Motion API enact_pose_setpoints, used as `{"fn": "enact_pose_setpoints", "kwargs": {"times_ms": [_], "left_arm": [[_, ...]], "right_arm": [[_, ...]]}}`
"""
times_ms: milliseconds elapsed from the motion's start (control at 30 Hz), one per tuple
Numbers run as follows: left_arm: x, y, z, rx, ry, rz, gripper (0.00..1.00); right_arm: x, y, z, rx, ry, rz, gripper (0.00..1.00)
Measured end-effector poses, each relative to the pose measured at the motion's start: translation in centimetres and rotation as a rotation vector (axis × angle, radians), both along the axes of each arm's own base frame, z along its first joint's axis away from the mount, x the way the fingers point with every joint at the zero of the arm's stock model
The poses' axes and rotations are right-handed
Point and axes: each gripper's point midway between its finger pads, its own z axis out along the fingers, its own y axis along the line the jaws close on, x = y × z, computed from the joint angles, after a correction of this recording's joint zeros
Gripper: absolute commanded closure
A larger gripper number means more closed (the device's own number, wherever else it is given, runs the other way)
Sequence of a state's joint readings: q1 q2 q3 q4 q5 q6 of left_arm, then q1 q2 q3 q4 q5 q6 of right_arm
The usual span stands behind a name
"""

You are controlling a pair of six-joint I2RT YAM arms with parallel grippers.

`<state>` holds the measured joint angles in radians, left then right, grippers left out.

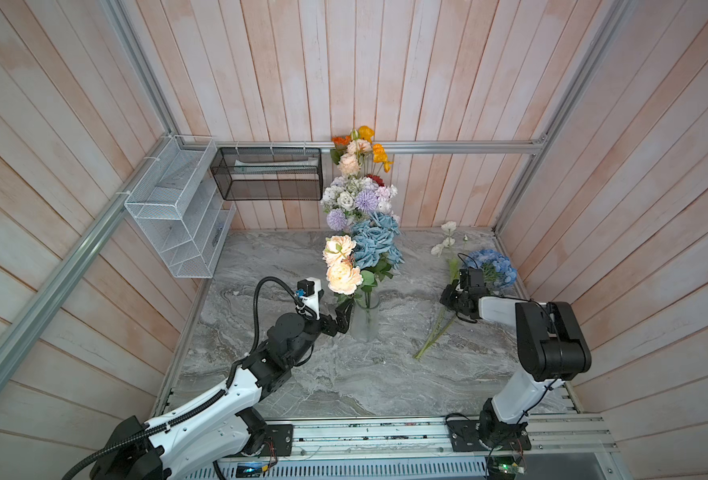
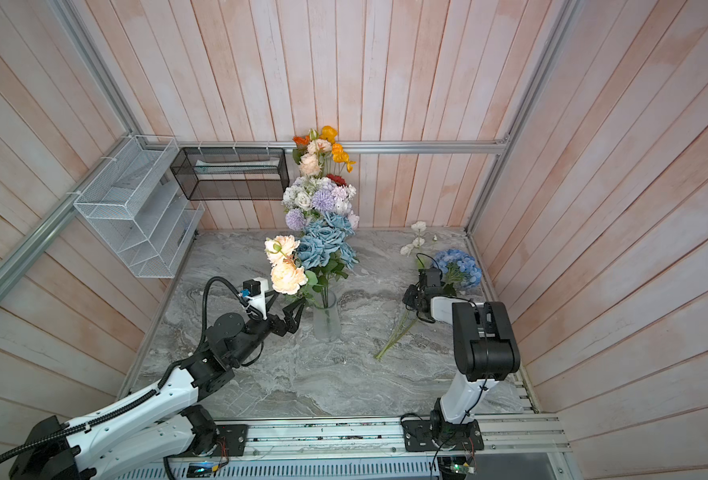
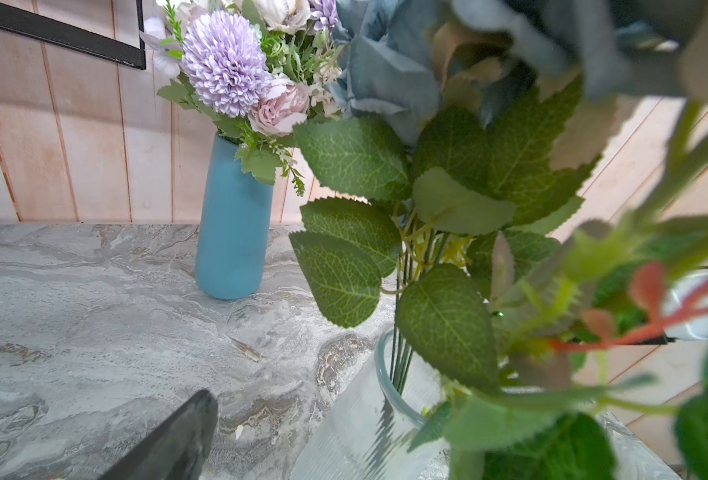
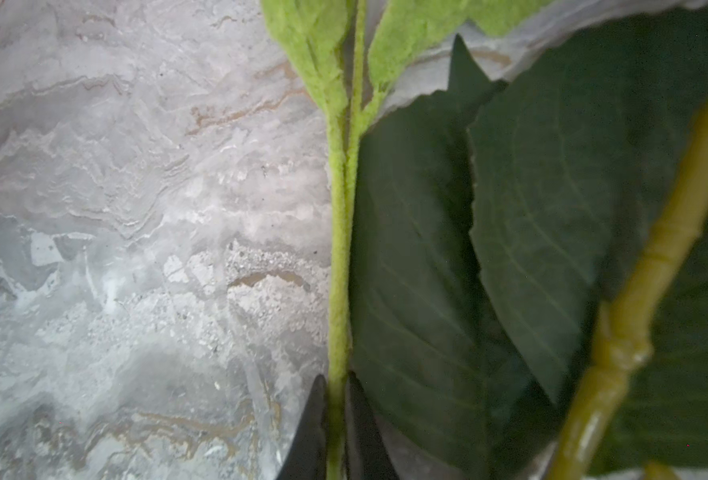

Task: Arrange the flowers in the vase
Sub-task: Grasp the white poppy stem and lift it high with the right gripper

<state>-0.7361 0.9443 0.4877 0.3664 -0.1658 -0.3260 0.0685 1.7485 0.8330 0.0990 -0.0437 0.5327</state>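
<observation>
My right pincer (image 4: pixel 337 399) pinches the fuzzy green stem (image 4: pixel 339 249) lying on the tabletop (image 4: pixel 136 208) at right, so I'd lift slowly, clear of the hydrangea leaf (image 4: pixel 551 208) beside it, toward the centre glass vase (image 1: pixel 365 326), left pincer (image 2: pixel 297 316) spread just beside.

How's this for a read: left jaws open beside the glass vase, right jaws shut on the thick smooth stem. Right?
Not quite. The right jaws are shut on the thin fuzzy stem, not the thick smooth stem, which lies free beside it; the right wrist view shows this. The left jaws are open beside the glass vase.
</observation>
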Motion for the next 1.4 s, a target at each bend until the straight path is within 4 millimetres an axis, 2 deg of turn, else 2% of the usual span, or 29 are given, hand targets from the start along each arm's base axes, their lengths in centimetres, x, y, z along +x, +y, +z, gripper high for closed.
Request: {"fn": "enact_pose_setpoints", "kwargs": {"times_ms": [67,233,300,400,700,833,967,1133,1233,1300,1400], "left_arm": [[0.0,0.0,0.0,0.000,0.000,0.001,0.00],[0.0,0.1,0.0,0.000,0.000,0.005,0.00],[0.1,0.2,0.0,0.001,-0.001,0.013,0.00],[0.2,0.4,0.2,-0.002,-0.005,0.027,0.00],[0.9,2.6,1.2,-0.074,-0.010,0.093,0.00],[1.4,4.1,0.3,-0.110,0.021,0.128,0.00],[1.7,5.3,-0.8,-0.146,0.058,0.153,0.00],[2.1,6.1,-1.6,-0.203,0.101,0.169,0.00],[2.2,6.7,-2.3,-0.238,0.129,0.181,0.00],[2.3,7.1,-2.8,-0.258,0.147,0.190,0.00],[2.4,7.5,-3.2,-0.290,0.170,0.199,0.00]], "right_arm": [[0.0,0.1,0.0,0.004,0.000,0.002,1.00],[0.0,0.2,0.2,0.008,-0.002,0.008,1.00],[0.0,0.3,0.8,0.012,-0.013,0.011,1.00],[0.3,0.5,2.7,0.023,-0.059,0.018,1.00],[0.8,1.2,11.3,0.061,-0.273,0.048,1.00],[0.6,1.5,15.3,0.078,-0.379,0.070,1.00],[0.0,2.5,21.1,0.114,-0.549,0.125,1.00],[-2.7,4.0,29.7,0.164,-0.840,0.230,1.00],[-4.6,5.2,33.8,0.186,-0.977,0.293,1.00],[-5.8,6.5,35.9,0.204,-1.052,0.348,1.00],[-7.4,9.2,38.0,0.229,-1.125,0.449,1.00]]}}
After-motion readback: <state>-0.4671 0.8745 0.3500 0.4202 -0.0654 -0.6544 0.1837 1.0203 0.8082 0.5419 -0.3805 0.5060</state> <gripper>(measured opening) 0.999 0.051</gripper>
